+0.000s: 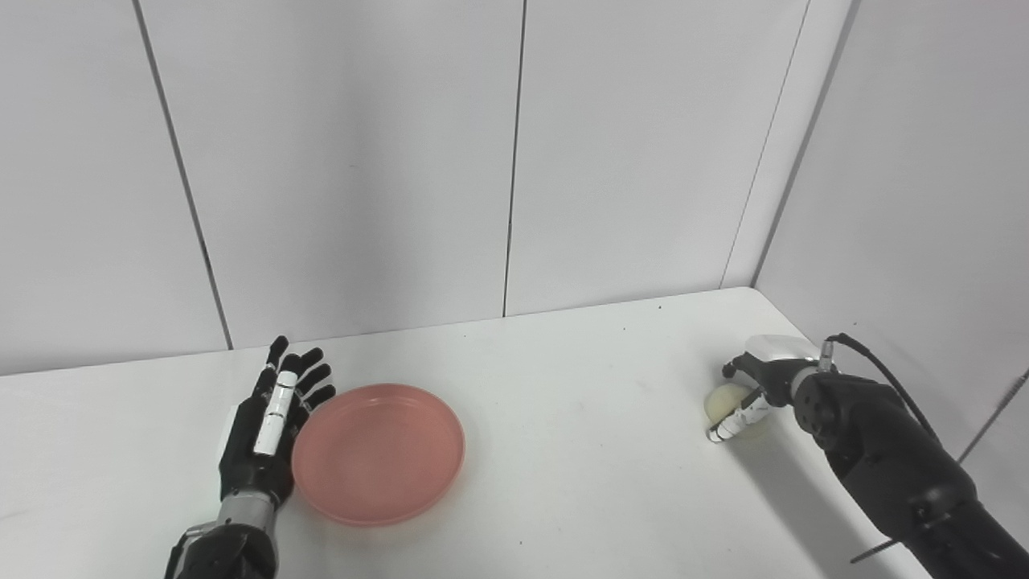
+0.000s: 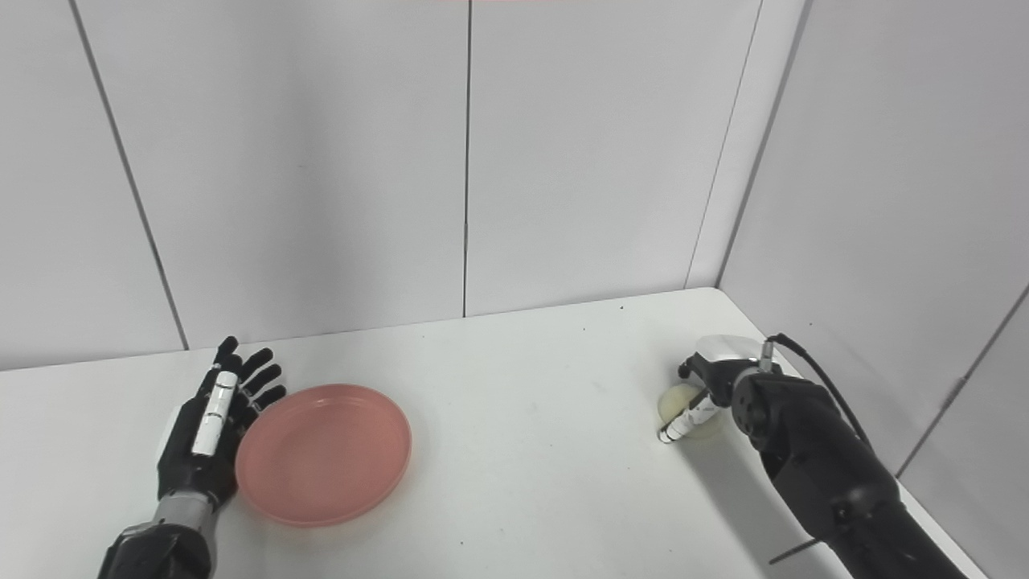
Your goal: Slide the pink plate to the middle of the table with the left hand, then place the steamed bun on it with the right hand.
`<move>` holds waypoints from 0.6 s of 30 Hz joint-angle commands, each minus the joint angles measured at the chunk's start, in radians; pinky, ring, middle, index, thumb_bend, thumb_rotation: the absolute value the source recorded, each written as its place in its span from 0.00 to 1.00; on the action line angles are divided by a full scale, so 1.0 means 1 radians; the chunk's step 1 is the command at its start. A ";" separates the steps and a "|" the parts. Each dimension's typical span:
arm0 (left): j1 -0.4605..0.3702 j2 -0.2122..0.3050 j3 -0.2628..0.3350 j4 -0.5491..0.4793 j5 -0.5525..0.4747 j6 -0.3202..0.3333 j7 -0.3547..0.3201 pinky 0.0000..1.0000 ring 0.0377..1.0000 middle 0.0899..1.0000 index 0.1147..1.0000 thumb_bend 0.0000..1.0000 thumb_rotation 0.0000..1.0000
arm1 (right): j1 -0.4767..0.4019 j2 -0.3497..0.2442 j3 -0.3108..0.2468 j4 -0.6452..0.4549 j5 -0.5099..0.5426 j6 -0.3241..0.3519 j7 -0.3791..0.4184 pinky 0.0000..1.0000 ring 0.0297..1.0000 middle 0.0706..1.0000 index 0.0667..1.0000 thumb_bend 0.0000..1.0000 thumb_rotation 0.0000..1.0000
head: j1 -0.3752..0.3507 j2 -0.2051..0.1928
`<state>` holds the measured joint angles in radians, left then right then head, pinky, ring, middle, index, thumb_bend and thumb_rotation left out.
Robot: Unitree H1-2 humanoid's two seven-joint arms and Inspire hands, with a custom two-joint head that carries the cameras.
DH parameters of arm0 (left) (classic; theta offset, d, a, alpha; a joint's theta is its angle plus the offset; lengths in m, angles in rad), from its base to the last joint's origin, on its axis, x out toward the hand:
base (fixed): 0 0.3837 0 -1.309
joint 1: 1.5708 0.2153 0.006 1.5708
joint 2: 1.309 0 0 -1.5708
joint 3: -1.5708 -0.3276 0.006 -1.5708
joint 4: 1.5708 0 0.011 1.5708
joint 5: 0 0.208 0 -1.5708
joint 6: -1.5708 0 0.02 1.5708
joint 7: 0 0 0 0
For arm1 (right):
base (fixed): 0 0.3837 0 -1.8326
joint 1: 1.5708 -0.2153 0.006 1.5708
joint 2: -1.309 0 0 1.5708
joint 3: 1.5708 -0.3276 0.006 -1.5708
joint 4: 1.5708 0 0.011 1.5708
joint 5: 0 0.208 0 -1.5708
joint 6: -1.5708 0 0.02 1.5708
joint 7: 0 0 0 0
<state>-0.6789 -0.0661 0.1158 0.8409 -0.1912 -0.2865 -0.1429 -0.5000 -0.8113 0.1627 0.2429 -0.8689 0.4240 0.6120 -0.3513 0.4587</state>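
The pink plate [image 1: 378, 452] lies flat on the white table [image 1: 563, 418], left of its middle. My left hand [image 1: 269, 422] stands on edge against the plate's left rim, fingers straight and apart, holding nothing. At the far right lies the pale round steamed bun [image 1: 726, 400], still resting on the table. My right hand [image 1: 760, 386] is curled over and around it, one finger across its front; most of the bun is hidden by the hand.
White wall panels close in the table at the back and on the right. The table's right edge runs just beyond my right arm [image 1: 884, 458]. A bare stretch of tabletop separates plate and bun.
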 commanded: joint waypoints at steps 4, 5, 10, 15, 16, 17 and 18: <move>-0.008 0.002 -0.001 -0.022 -0.011 0.008 -0.009 0.78 0.83 0.83 0.96 0.66 0.67 | -0.047 -0.031 0.002 0.011 -0.024 0.033 -0.052 1.00 0.94 0.91 0.82 1.00 0.46 | -0.001 0.003; -0.008 0.003 -0.002 -0.022 -0.010 0.008 -0.009 0.77 0.82 0.83 0.96 0.66 0.67 | -0.050 -0.032 0.008 0.017 -0.038 0.038 -0.051 1.00 0.93 0.91 0.82 1.00 0.47 | -0.001 0.003; -0.007 0.003 -0.005 -0.023 -0.003 0.009 -0.007 0.79 0.83 0.83 0.96 0.66 0.68 | -0.047 -0.024 -0.002 0.025 -0.047 0.044 -0.073 0.94 0.91 0.89 0.81 1.00 0.47 | 0.001 0.003; -0.006 0.001 -0.005 -0.027 -0.006 0.012 -0.007 0.79 0.83 0.84 0.96 0.66 0.68 | -0.035 0.030 -0.100 0.023 0.021 0.045 -0.129 0.64 0.70 0.74 0.74 1.00 0.31 | 0.003 0.004; -0.006 0.001 -0.005 -0.028 -0.006 0.013 -0.008 0.78 0.83 0.84 0.96 0.65 0.68 | -0.034 0.042 -0.120 0.021 0.022 0.045 -0.127 0.54 0.60 0.65 0.73 1.00 0.27 | 0.003 0.004; -0.005 0.001 -0.004 -0.030 -0.006 0.015 -0.007 0.78 0.83 0.83 0.95 0.65 0.67 | -0.034 0.049 -0.129 0.019 0.015 0.045 -0.123 0.37 0.42 0.48 0.70 1.00 0.23 | 0.003 0.005; -0.005 0.000 -0.004 -0.031 -0.006 0.016 -0.005 0.78 0.83 0.83 0.95 0.64 0.67 | -0.034 0.049 -0.126 0.019 0.003 0.046 -0.118 0.31 0.35 0.42 0.69 1.00 0.21 | 0.003 0.006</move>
<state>-0.6709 -0.0660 0.1159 0.8228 -0.1917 -0.2668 -0.1439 -0.5059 -0.7416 0.0507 0.2761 -0.8512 0.4588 0.5133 -0.3482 0.4633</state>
